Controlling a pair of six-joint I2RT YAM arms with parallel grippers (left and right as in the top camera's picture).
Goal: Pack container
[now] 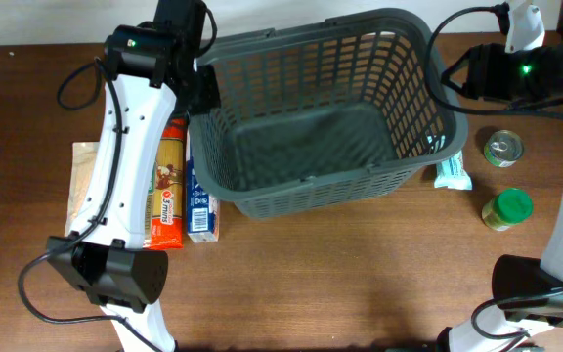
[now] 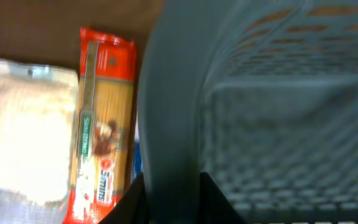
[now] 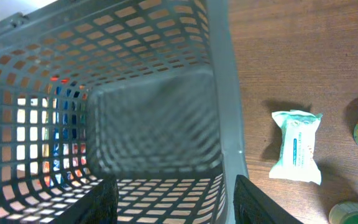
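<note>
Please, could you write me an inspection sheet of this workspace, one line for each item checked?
Surface: brown wooden table, no spills seen.
Job's things: grey basket, nothing inside.
Clutter: spaghetti pack, blue box and pale pouch left of the basket; wipes pack, tin can and green-lidded jar right of it.
Grippers: left gripper appears clamped on the basket's left rim; right gripper open, hovering above the right wall.
Cables: black cables loop from both arms.
Surroundings: nothing seen.

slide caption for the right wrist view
Open right hand above the wall of the empty basket, white pack on the table alongside
</note>
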